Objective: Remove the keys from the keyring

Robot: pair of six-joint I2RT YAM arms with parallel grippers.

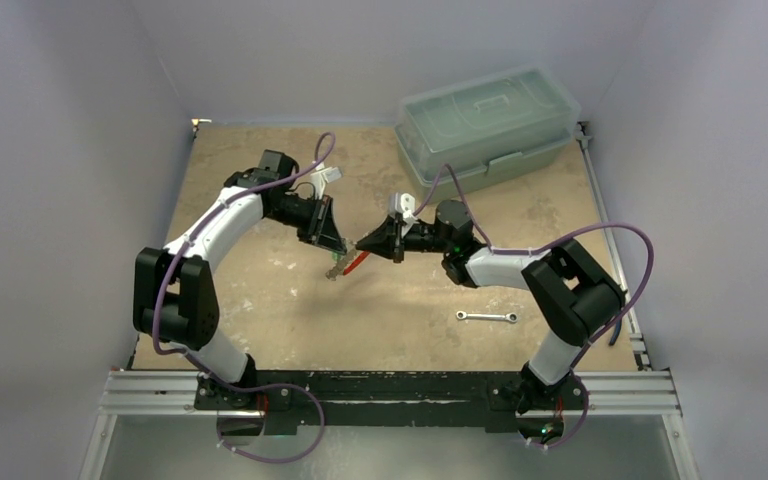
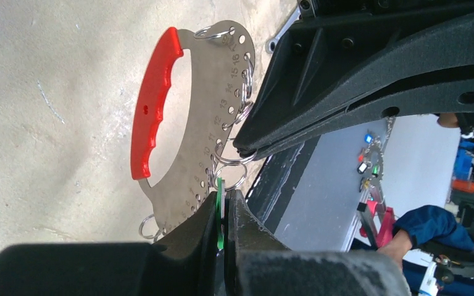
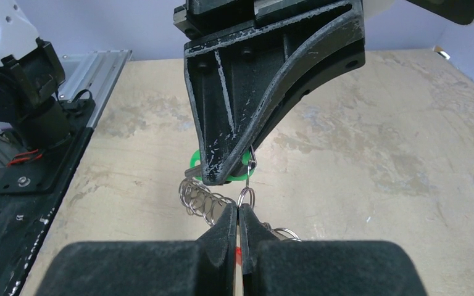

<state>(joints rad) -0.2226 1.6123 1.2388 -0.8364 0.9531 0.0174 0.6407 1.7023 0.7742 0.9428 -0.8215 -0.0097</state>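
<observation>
Metal and rigid, the keyring (image 2: 200, 129) looks light, and its red grip (image 2: 154, 92) seems the surest place to hold it; the split rings likely spring and slip. It hangs above the middle of the worktop (image 1: 280, 320). At 11 o'clock the left end effector (image 2: 224, 206) is clenched on the green-headed key (image 2: 220, 191). At 2 o'clock the right end effector (image 3: 238, 216) pinches a split ring (image 3: 245, 197).
</observation>
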